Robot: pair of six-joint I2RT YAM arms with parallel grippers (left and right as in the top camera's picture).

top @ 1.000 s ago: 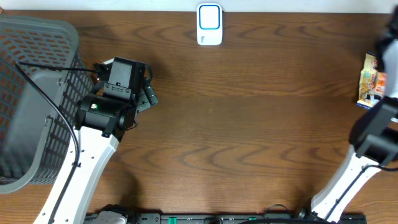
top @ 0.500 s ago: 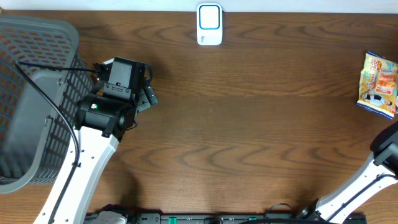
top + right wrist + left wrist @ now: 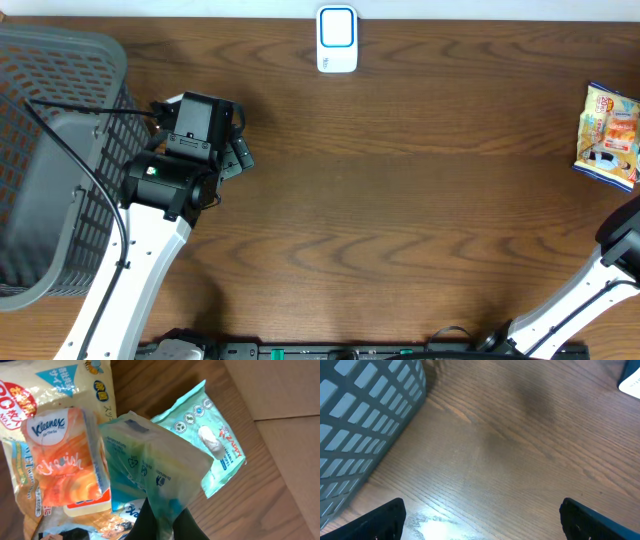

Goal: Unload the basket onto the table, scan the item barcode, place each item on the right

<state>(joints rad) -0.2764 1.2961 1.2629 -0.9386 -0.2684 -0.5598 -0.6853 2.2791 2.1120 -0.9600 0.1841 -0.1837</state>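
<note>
The pale green pack [image 3: 150, 465] is in the grip: the right pincer [image 3: 162, 517] is clamped on its lower edge, jaws nearly together with the wrapper pinched between them. It hangs over the rest of the pile, with an orange Kleenex pack [image 3: 62, 460] just beside it, a teal wipes packet [image 3: 212, 445] behind it and a yellow bag [image 3: 30, 395] under the lot, and it looks lifted rather than resting.

Here's the change. A second ago the right arm [image 3: 620, 250] lay across the far right edge of the overhead view. Now it has drawn back to the lower right corner, and what looks like that yellow bag lies there in full view. The pincer and its pack are out of the overhead frame. My read: the pick is made and the pincer is about to let the pack go.

The scanner [image 3: 337, 40] sits at the top middle of the surface [image 3: 400, 200], well apart from the right side. I can't make out a barcode on the visible face.

Over on the left, nothing doing. The left pincer [image 3: 480, 522] hovers spread wide and empty beside the basket [image 3: 60, 150].
</note>
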